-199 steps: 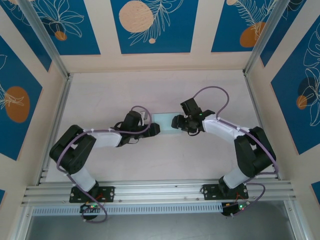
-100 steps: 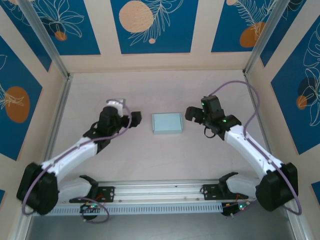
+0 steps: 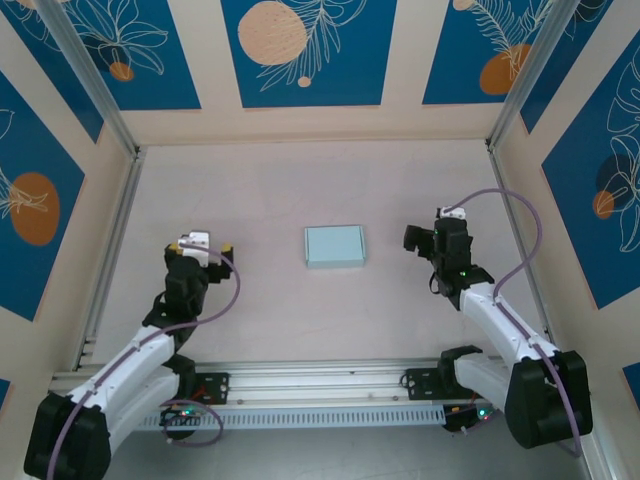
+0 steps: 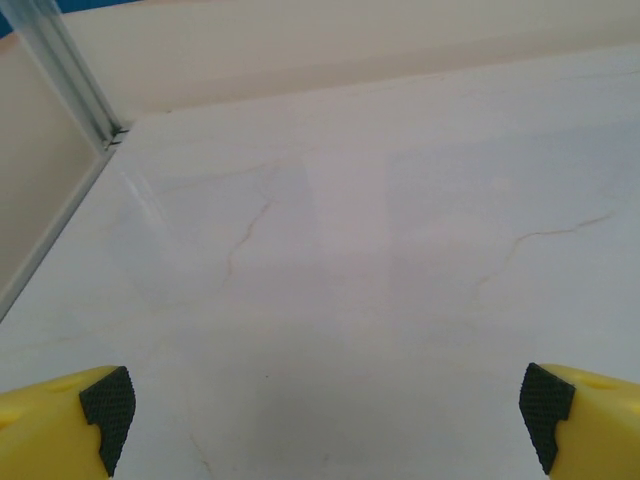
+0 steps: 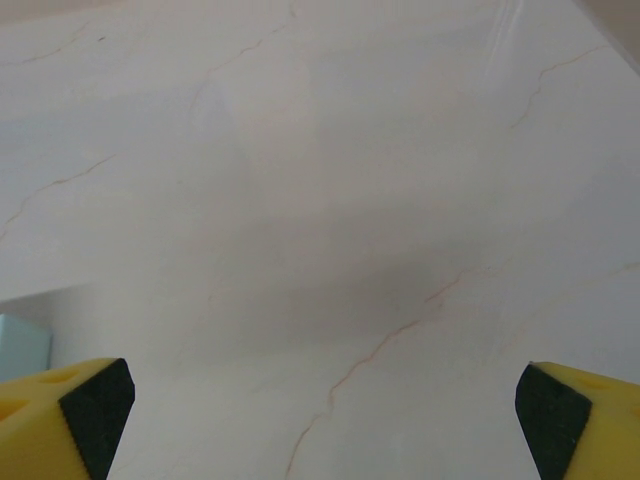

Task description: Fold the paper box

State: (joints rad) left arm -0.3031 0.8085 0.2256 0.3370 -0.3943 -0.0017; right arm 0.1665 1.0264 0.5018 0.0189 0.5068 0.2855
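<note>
Presently, the paper box [image 3: 335, 245] lies at the middle of the table [image 3: 300, 180], folded into a small, shallow, pale light-blue rectangle with its long side running left to right. It rests flat and is touched by nothing. In the right wrist view, a sliver of its pale blue surface [image 5: 20, 345] shows at the left edge of the frame.

The left gripper [image 3: 200, 246] stands well apart from the box, out to its left, at about the same depth on the table. Its jaws are spread wide and hold nothing; in its wrist view [image 4: 327, 415] the yellow fingers with black pads [image 4: 108, 400] sit at the two lower corners, with bare marbled table between them.

The right gripper [image 3: 438, 237] stands to the right of the box, closer than the left one but apart from it. It too is released and empty, its jaws spread wide over bare table in its wrist view [image 5: 325, 405].

Both arms reach up from an aluminium rail [image 3: 320, 380] at the near edge. Cream walls with blue floral panels [image 3: 305, 50] enclose the table.
</note>
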